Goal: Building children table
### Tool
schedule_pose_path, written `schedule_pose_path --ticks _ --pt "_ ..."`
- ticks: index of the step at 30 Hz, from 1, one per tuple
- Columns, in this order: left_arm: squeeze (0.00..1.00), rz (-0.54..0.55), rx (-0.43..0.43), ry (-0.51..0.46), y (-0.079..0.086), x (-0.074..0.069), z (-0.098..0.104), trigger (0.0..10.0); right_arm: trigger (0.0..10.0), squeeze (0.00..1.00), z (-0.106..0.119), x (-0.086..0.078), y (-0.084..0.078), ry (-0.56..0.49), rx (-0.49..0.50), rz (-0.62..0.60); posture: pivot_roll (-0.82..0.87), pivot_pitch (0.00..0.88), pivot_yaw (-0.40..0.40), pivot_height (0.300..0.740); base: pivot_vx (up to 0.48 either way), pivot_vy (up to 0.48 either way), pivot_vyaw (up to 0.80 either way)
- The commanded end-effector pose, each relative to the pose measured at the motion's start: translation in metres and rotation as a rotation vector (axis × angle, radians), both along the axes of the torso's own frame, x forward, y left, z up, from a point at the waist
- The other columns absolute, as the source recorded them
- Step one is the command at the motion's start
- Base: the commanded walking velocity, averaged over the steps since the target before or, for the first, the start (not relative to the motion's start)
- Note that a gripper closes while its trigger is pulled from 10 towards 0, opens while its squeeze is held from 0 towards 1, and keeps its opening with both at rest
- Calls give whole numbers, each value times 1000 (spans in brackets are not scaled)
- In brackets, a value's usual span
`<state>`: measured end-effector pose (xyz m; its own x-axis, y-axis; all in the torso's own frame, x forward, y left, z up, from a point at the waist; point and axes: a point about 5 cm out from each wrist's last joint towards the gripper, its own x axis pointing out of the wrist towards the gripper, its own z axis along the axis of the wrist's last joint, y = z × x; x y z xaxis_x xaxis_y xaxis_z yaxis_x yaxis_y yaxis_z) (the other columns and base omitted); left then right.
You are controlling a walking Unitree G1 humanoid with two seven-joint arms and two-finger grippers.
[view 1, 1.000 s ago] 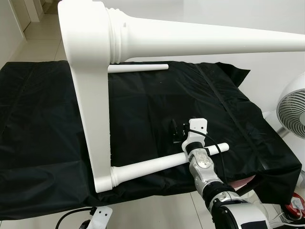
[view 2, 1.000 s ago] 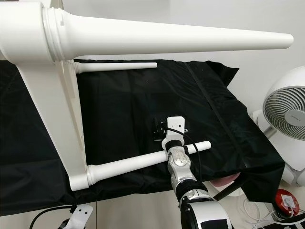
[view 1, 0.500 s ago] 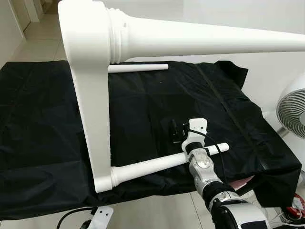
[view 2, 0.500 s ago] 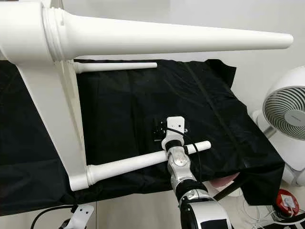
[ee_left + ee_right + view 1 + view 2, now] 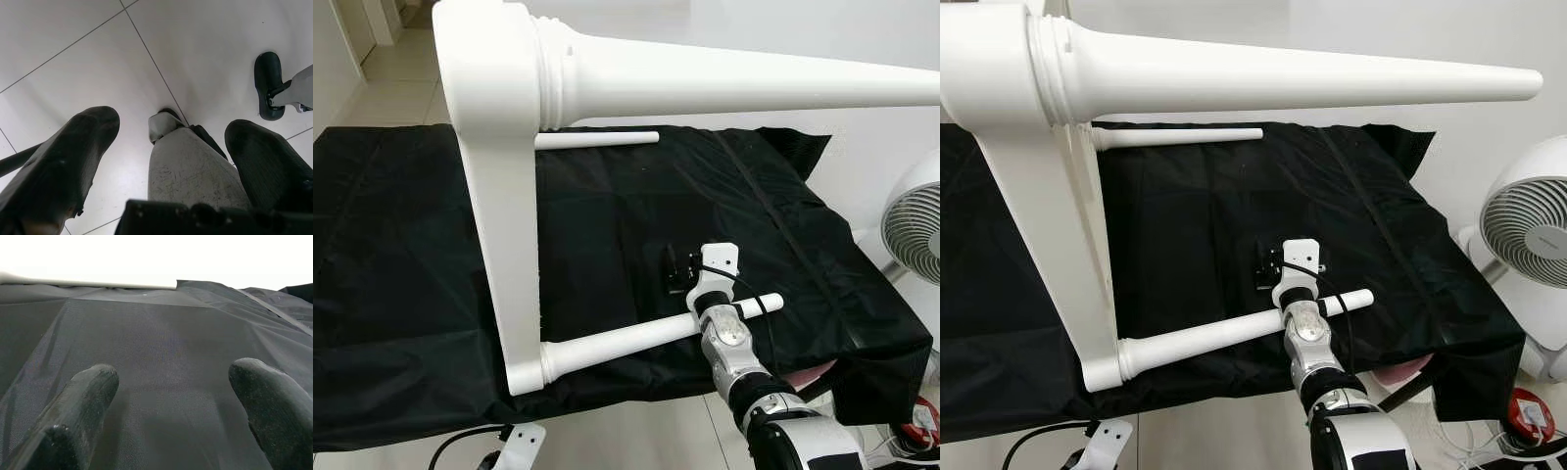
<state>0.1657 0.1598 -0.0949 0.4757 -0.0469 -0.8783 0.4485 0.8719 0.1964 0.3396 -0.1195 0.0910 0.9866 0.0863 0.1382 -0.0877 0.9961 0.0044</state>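
A white children's table stands on its edge on a black cloth [image 5: 401, 255], its top panel [image 5: 499, 245] upright. One thick leg [image 5: 734, 83] juts to the right, close to my head. A far leg [image 5: 597, 139] and a low near leg [image 5: 626, 341] lie along the cloth. My right gripper [image 5: 677, 269] reaches over the low leg, its wrist above that leg. In the right wrist view the gripper [image 5: 171, 396] is open, with bare cloth between the fingers. My left gripper [image 5: 166, 142] hangs idle and open over floor tiles.
A white fan [image 5: 915, 230] stands to the right of the cloth. A red object [image 5: 1525, 409] and cables lie on the floor at the lower right. The cloth's front edge [image 5: 636, 387] hangs down just before my body.
The cloth's loose corners have shifted very slightly. The table and both arms stay where they were.
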Motion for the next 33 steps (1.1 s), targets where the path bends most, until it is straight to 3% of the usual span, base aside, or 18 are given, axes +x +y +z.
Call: schedule_pose_path --ticks 1,33 --pt "0 19 31 43 2 -15 -6 10000 10000 0 -9 -3 -3 44 2 -16 54 0 -111 740 0 0 0" --pt "0 20 27 45 1 -15 -7 10000 10000 0 -9 -2 -4 44 0 -20 55 0 -116 740 0 0 0"
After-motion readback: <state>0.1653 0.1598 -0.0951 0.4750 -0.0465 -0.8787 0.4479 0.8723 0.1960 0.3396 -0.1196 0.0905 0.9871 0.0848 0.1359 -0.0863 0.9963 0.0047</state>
